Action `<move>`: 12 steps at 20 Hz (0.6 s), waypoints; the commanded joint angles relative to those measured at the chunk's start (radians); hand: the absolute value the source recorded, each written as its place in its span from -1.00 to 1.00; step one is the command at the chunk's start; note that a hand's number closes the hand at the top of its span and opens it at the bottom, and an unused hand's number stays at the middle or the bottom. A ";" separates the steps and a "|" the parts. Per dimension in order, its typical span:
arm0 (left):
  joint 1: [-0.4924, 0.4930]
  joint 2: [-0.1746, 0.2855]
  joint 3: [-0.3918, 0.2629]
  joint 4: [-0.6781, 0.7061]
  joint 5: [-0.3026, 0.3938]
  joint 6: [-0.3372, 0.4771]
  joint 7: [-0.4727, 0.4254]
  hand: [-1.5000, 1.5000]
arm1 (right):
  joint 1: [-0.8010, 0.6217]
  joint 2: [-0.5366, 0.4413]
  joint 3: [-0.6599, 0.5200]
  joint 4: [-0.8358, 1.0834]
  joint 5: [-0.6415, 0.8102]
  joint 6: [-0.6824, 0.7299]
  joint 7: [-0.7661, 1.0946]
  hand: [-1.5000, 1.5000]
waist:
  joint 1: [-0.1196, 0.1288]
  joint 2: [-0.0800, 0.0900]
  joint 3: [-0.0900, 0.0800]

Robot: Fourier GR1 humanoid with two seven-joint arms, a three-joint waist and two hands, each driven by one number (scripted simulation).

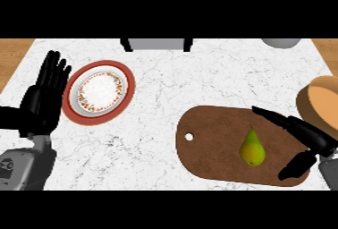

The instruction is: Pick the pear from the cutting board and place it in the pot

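A pear (251,148) lies on the brown cutting board (211,147), its stem end pointing up the view. The right hand (311,134) is over the board's right end, fingers straight and thumb spread, just beside the pear and apart from it. The pot (307,105) stands at the right edge. The left hand (41,100) rests open beside a red-rimmed plate (99,91)

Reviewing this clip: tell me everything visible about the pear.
The pear is yellow-green and smooth, with its narrow neck pointing away from the robot and its rounded base nearer. It lies on the brown cutting board, right of its middle. The right robot hand is open just to its right, not touching it.
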 commanded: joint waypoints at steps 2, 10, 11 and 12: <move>-0.042 -0.041 0.004 0.018 -0.055 0.017 0.024 0.00 | -0.034 0.055 -0.022 0.082 0.071 0.010 -0.027 -1.00 | 0.000 0.001 0.000; -0.024 -0.036 0.046 -0.082 -0.049 0.000 0.113 0.00 | -0.036 0.164 -0.019 0.056 0.126 -0.010 0.011 -1.00 | 0.002 -0.001 0.000; 0.018 -0.049 0.057 0.038 -0.048 -0.063 -0.057 0.00 | -0.042 0.186 0.020 0.151 0.192 -0.078 -0.057 -1.00 | 0.003 0.002 0.000; -0.057 -0.045 0.054 0.053 -0.056 -0.037 0.015 0.00 | -0.057 0.217 0.015 0.183 0.191 -0.094 -0.049 -1.00 | 0.002 0.002 0.000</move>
